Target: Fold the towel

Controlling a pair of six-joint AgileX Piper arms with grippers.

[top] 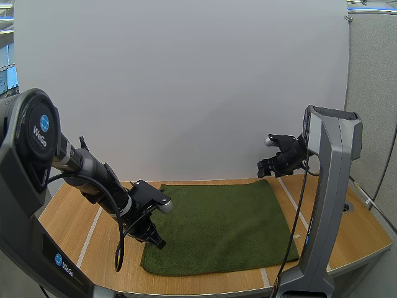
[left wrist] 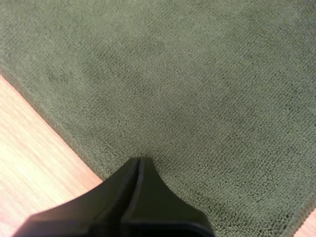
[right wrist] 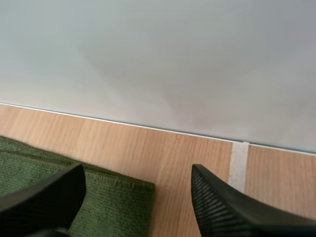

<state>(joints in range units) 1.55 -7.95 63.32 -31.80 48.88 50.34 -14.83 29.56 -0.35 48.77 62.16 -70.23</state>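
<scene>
Left fingers (left wrist: 123, 197) together over flat towel (top: 220, 226), axis unclear.

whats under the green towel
The green towel lies spread on the wooden table, whose bare wood shows round its edges. The tabletop beneath the cloth is covered, so anything flat there cannot be seen.

Table (top: 68, 214): light wood-grain top, matte finish. Pale tape strips (top: 90, 234) run front to back across the top, one toward the table's left end and one toward its right.

Round fitting (top: 345, 207): small, set into the table's right end.

Backdrop panel (top: 186, 87): plain white, upright along the table's rear edge, evenly lit with faint soft shadows.

Partition (top: 373, 93): grey and textured, beyond the table's right end, just beside the panel.
</scene>
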